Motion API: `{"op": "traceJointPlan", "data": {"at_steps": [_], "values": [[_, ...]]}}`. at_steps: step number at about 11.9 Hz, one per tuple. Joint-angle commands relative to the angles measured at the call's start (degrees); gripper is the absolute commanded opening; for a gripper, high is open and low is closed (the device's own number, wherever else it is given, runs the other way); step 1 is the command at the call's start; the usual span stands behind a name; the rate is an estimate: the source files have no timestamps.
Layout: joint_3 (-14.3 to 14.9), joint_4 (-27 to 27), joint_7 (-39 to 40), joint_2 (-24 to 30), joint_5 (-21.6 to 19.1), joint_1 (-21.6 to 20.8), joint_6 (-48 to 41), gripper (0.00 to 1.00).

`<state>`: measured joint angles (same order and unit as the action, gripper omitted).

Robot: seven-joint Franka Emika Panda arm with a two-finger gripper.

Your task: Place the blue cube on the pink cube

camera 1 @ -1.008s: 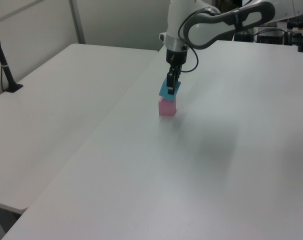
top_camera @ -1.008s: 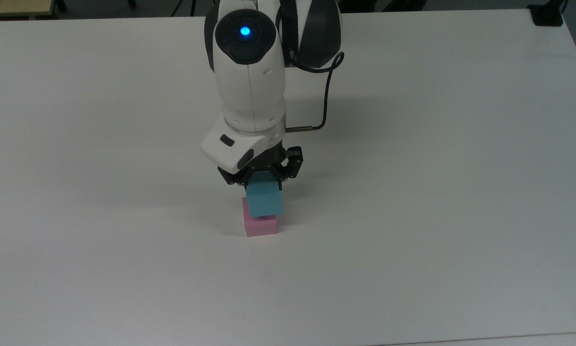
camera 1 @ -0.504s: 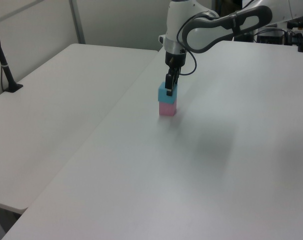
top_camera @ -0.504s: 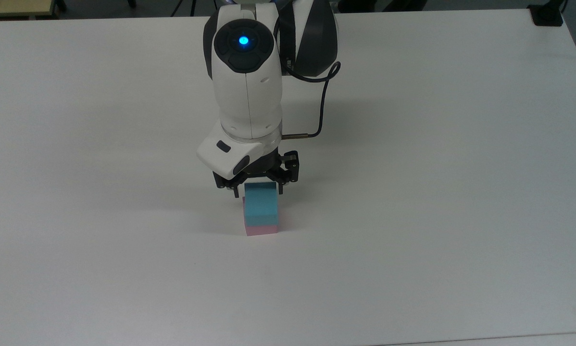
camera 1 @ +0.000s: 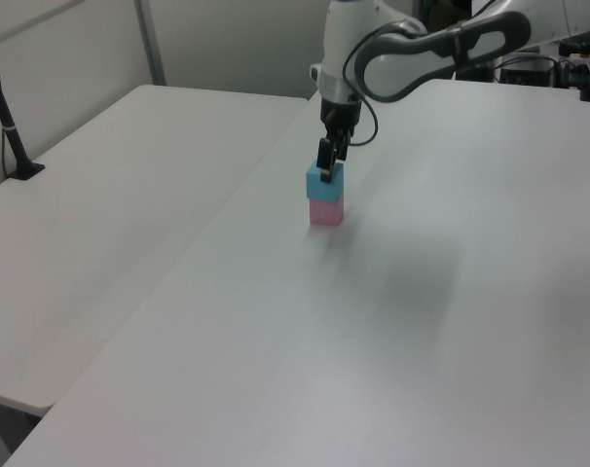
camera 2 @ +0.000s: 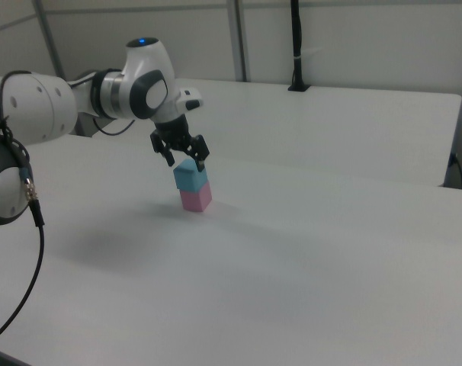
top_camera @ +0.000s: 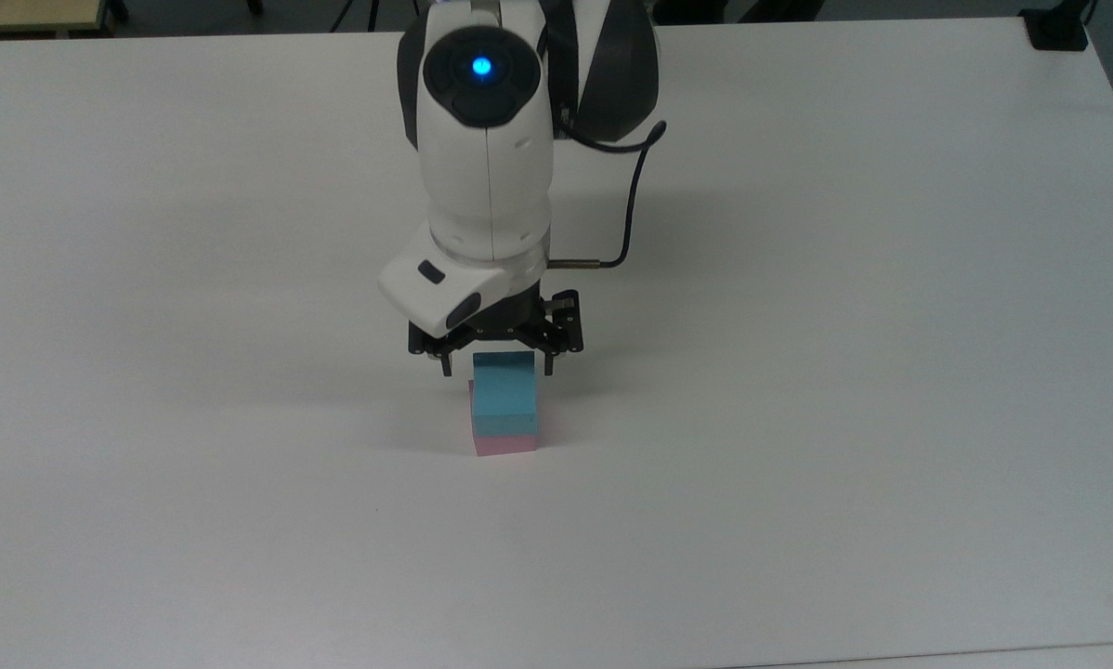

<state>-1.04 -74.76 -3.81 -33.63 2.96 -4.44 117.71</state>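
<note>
White tabletop runs edge to edge, with a second pale table butted against it on the left view's left. At centre stands the stack: the small matte sky-blue cube sits squarely on the small matte pink cube, faces lined up. From the top view, most of the pink cube is hidden under the blue one; a thin pink strip peeks out at six o'clock and a sliver at nine o'clock. In the left view the pink cube and blue cube show as two clean blocks, and in the right view too, blue over pink.

The white Panda arm covers the table at twelve o'clock from the stack, and its wrist housing hides the base of the black two-finger gripper. The gripper's fingers stand spread apart on either side of the blue cube's upper edge, gripping nothing; in the right view the gripper hangs just above the blue cube's top. In the left view a dark finger overlaps the cube, so contact can't be judged there.

Against a second ago: the blue cube was tilted and clamped, corner overhanging the pink one. Half a second ago it was already seated. Now the fingers are wider and the gripper is higher.
</note>
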Motion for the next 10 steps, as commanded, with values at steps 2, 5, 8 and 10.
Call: {"op": "traceJointPlan", "data": {"at_steps": [2, 5, 8, 10], "values": [[0.17, -12.48, -4.09, 16.1, 0.64, -1.0, -4.05, 1.0], [0.08, -23.55, -4.45, 29.45, 0.38, -0.65, -11.51, 1.0], [-0.01, -26.75, -3.58, 37.48, 0.29, 0.39, -20.82, 1.0], [-0.1, -27.36, -3.57, 39.6, 0.29, 0.93, -23.13, 1.0]]}}
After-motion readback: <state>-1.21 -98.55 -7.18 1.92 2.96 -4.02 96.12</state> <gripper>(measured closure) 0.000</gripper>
